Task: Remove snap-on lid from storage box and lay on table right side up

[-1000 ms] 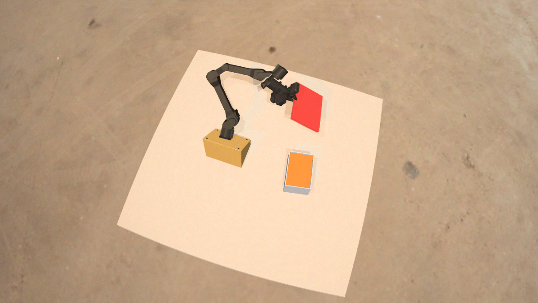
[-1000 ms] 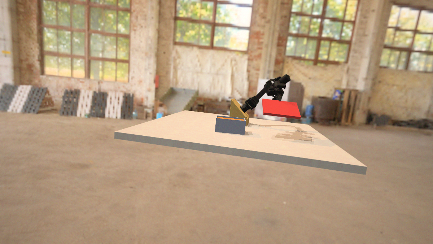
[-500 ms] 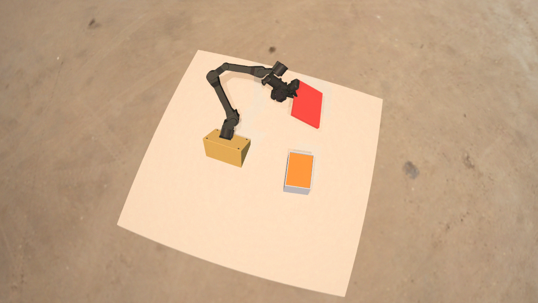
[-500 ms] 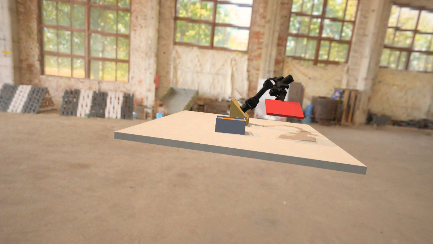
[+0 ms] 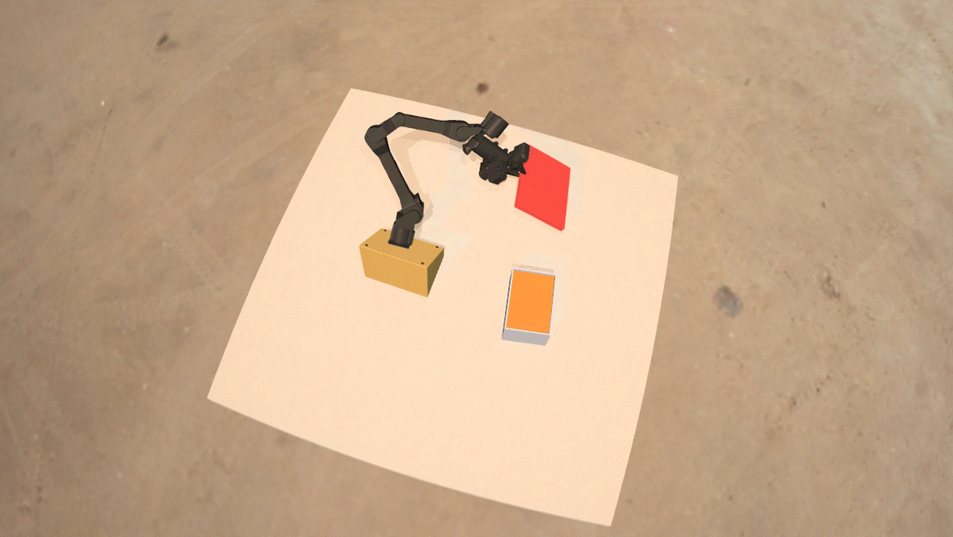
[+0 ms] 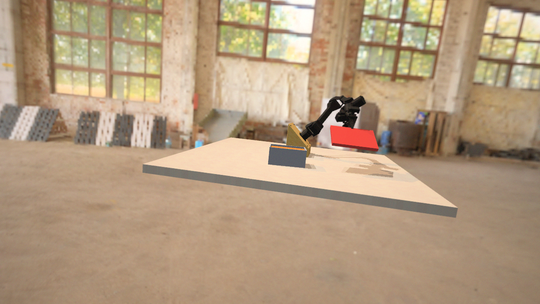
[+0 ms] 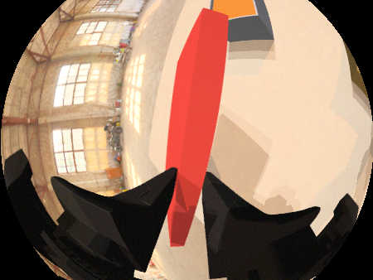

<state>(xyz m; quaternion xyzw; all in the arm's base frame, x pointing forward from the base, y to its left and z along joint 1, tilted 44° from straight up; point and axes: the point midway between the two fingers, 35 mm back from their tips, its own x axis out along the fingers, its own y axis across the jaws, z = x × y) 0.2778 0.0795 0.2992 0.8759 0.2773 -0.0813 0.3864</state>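
Red lid (image 5: 545, 190) (image 6: 354, 138) (image 7: 195, 108), edge clamped between the fingers (image 5: 519, 162) (image 6: 348, 126), raised above the table (image 5: 373, 373) (image 6: 234, 172) (image 7: 307, 83), apart from the box (image 5: 526, 337) (image 6: 287, 157) (image 7: 250, 30).

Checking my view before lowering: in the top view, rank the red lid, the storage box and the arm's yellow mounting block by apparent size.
Largest: red lid
Unsure: storage box, yellow mounting block; too alike
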